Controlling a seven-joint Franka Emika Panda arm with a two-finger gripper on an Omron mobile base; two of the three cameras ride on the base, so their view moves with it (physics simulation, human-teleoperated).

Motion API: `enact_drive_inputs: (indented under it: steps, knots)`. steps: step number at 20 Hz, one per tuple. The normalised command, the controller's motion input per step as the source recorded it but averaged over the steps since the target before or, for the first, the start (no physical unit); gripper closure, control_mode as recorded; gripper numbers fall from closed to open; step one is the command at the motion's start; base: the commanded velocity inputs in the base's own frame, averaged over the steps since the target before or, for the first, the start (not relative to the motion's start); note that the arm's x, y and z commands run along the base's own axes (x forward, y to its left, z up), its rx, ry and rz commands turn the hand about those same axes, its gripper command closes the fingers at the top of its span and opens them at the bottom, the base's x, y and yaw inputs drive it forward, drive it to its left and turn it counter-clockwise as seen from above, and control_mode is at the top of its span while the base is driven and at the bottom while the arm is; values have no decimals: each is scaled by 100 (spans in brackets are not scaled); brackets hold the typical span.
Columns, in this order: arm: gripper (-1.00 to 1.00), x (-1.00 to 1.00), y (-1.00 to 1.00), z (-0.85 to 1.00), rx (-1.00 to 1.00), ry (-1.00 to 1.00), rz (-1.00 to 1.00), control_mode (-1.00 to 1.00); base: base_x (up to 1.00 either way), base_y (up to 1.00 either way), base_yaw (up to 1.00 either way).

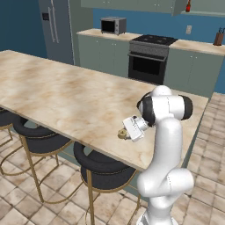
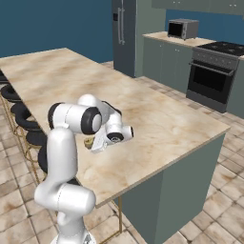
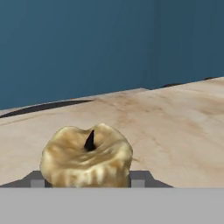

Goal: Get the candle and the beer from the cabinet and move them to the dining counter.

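The candle (image 3: 86, 157) sits between the two dark fingertips (image 3: 138, 178) in the hand view, a lumpy tan-beige stub with a black wick; the jaws are clamped on the candle, one tip showing on each side of its base. In the left base view the gripper (image 1: 125, 133) hangs low over the near edge of the dining worktop (image 1: 66, 96), with the candle (image 1: 121, 134) a small tan spot at its 9 o'clock side, at or just above the marble; whether it touches the surface cannot be told. In the right base view the candle (image 2: 88, 142) peeks out at 9 o'clock of the gripper (image 2: 95, 145), by the near edge of the same worktop (image 2: 157, 119). The beer (image 1: 188, 6) stands in the opened wall cabinet (image 1: 132, 4), at 1 o'clock from the stove (image 1: 149, 55). Black stools (image 1: 103, 169) line the worktop's near side.
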Motion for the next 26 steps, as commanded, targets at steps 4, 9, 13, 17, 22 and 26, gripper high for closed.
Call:
enact_drive_inputs:
  steps: [4, 9, 13, 17, 22, 26]
  knots:
    - [100, 28, 5, -28, 0, 0, 4, -100, 0, 0, 0]
    - [-100, 17, 1, -26, 0, 0, 3, -100, 0, 0, 0]
    - [-100, 5, 0, -10, 1, 0, 2, -100, 0, 0, 0]
    - [-100, -6, 1, 0, 0, -1, 0, -100, 0, 0, 0]
    - [-100, -7, 0, 6, 0, -4, 0, -100, 0, 0, 0]
    - [-100, -12, 0, 31, 0, -5, 0, -100, 0, 0, 0]
